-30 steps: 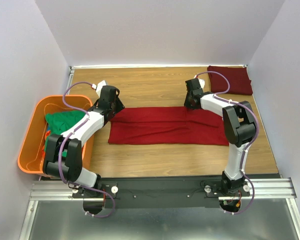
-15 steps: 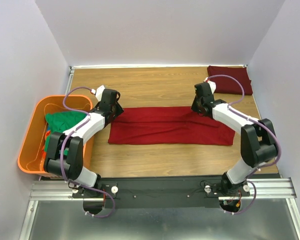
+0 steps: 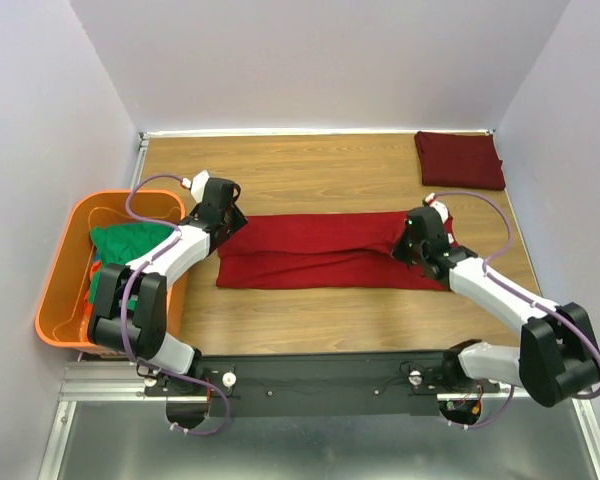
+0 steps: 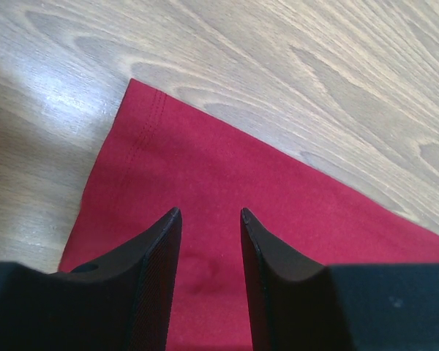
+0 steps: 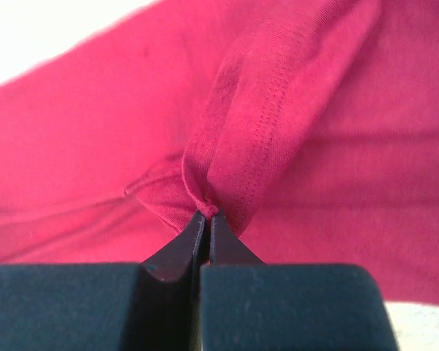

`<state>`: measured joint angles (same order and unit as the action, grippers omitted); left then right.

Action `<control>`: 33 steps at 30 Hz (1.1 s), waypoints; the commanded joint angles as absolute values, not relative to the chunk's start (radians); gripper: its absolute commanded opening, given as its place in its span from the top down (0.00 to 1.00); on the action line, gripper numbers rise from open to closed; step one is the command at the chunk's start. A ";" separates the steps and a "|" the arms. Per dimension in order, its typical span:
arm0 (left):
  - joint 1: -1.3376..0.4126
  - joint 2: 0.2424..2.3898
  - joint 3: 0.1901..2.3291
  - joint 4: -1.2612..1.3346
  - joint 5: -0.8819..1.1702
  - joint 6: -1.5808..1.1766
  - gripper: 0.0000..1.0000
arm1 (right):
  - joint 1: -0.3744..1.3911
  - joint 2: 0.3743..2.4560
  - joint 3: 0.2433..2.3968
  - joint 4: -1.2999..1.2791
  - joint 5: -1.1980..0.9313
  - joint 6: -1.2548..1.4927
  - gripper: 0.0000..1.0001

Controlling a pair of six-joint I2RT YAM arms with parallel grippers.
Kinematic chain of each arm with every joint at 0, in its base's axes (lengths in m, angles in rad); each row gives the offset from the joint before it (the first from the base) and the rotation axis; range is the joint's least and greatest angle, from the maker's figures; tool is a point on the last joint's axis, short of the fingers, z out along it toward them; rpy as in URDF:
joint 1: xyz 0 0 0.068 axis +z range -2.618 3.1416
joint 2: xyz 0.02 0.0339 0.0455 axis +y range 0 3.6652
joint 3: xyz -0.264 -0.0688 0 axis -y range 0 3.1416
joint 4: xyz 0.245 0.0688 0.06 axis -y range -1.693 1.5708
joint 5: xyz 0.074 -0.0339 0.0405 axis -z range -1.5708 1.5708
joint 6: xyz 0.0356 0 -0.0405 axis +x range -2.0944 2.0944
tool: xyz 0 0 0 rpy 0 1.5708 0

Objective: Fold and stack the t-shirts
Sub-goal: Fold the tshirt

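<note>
top external view: the bright red t-shirt is laid as a long band across mid-frame. its right end is pinched by the closed right gripper. the left gripper is held half open over the left corner, with nothing gripped. a fold is judged underway; next, the left gripper must leave that corner and move right over the shirt.

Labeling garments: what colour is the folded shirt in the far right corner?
Folded shirt: dark maroon, clearest in the top external view.
</note>
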<state>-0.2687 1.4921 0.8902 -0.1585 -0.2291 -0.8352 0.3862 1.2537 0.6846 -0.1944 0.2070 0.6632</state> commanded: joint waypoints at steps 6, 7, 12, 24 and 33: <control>-0.281 1.525 0.876 -0.126 -0.242 -0.851 0.56 | 0.403 1.147 0.519 -0.123 0.140 0.790 0.80; -0.287 1.525 0.864 -0.121 -0.241 -0.851 0.56 | 0.403 1.141 0.515 -0.120 0.135 0.790 0.77; -0.311 1.514 0.856 -0.072 -0.207 -0.793 0.57 | 0.403 1.106 0.509 -0.120 0.086 0.784 0.61; -0.602 1.574 1.041 0.032 -0.015 -0.589 0.50 | 0.235 1.292 0.828 -0.275 0.202 0.601 0.43; -0.865 1.814 1.245 0.060 0.057 -0.512 0.42 | 0.018 1.568 1.095 -0.275 0.111 0.535 0.43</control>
<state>-0.7940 1.7241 1.1854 0.0486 0.0025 -0.5716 0.0418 1.4963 1.0176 -0.2382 0.1623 0.5842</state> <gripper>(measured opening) 0.571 0.570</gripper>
